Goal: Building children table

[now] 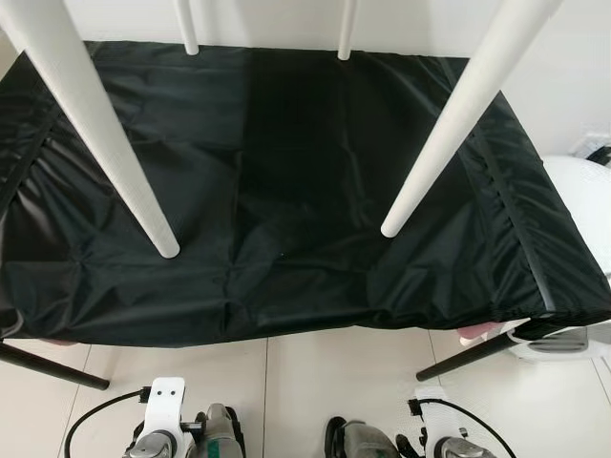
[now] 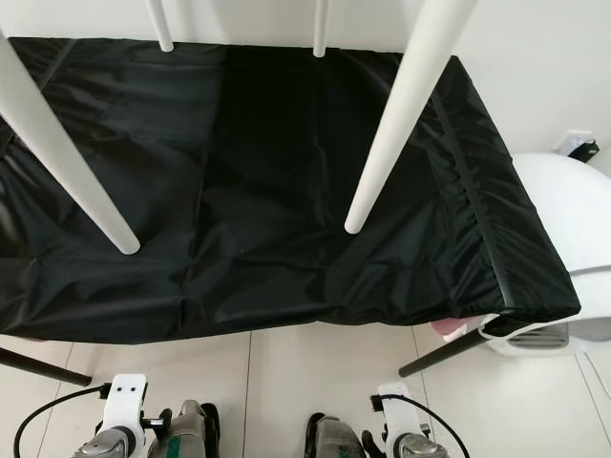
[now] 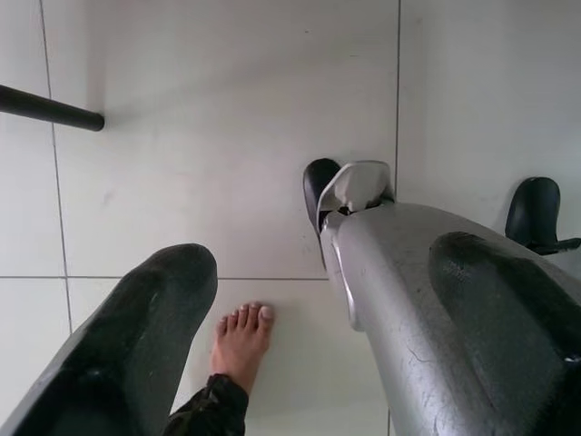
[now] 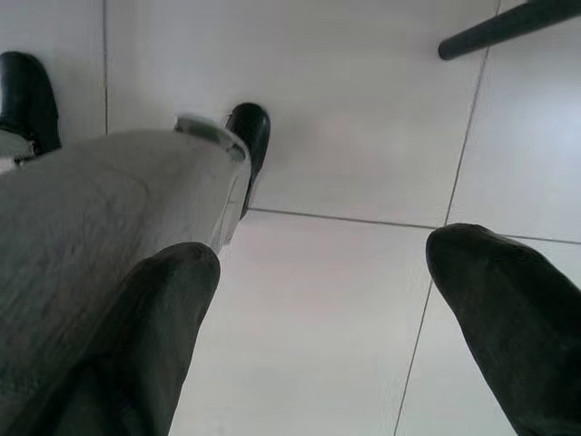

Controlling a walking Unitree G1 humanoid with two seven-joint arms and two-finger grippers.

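children's table legs (image 1: 122,157), four slim white tapered ones, cross the upper part of the frame over a black cloth (image 1: 286,191) draped on a work surface; the two nearer ones end with rounded tips resting on the wrinkled cloth at left and right of centre, the two farther ones show at the top edge. pale floor tiles (image 1: 315,382) fill the bottom of the frame, with black stand legs (image 1: 52,367) angling out at either side and a white rounded appliance (image 1: 582,205) at right. left gripper (image 3: 318,336) hangs over the floor, fingers spread wide, holding nothing; a person's bare foot (image 3: 241,341) shows on the tiles beneath. right gripper (image 4: 322,327) likewise hangs spread apart and empty.
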